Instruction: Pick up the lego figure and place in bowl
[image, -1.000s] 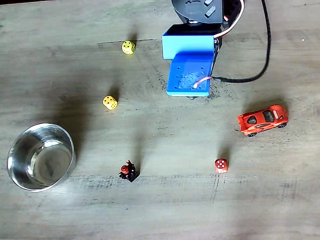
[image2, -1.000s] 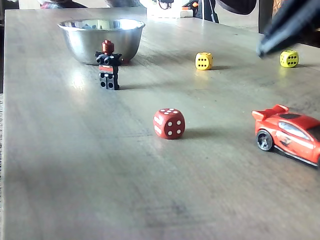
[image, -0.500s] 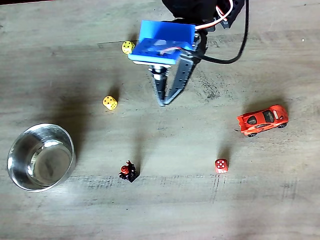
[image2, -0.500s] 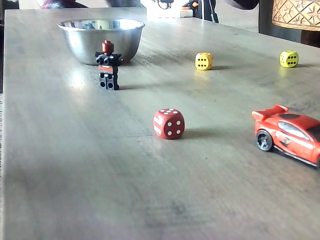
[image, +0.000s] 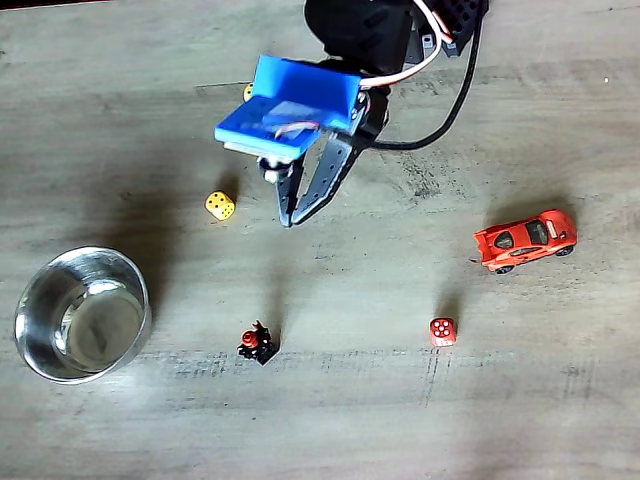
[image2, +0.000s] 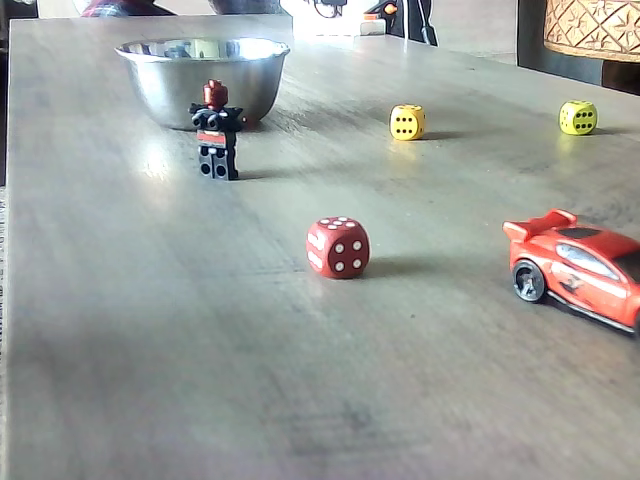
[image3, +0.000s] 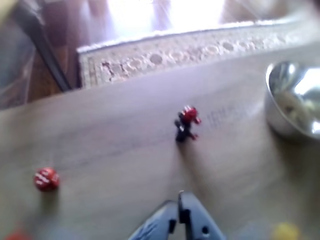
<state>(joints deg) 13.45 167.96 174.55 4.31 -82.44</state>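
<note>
The lego figure (image: 257, 343), black with a red head, stands upright on the wooden table, also in the side-on fixed view (image2: 216, 130) and the wrist view (image3: 185, 124). The steel bowl (image: 40, 275) sits to its left in the top-down fixed view; it is behind the figure in the side-on view (image2: 203, 85) and at the right edge of the wrist view (image3: 280, 107). My gripper (image: 288, 220) hangs above the table, well short of the figure, pointing toward it. Its fingers look shut and hold nothing, as the wrist view (image3: 179, 197) shows.
A yellow die (image: 220, 205) lies just left of the gripper tip; another yellow die (image2: 577, 117) is farther back. A red die (image: 442, 331) and a red-orange toy car (image: 525, 240) lie to the right. The arm's black cable (image: 440, 110) hangs near the base.
The arm has unfolded and swung left in the top-down view. Its fingertips now reach farther toward the lego figure. The objects on the table have not moved.
</note>
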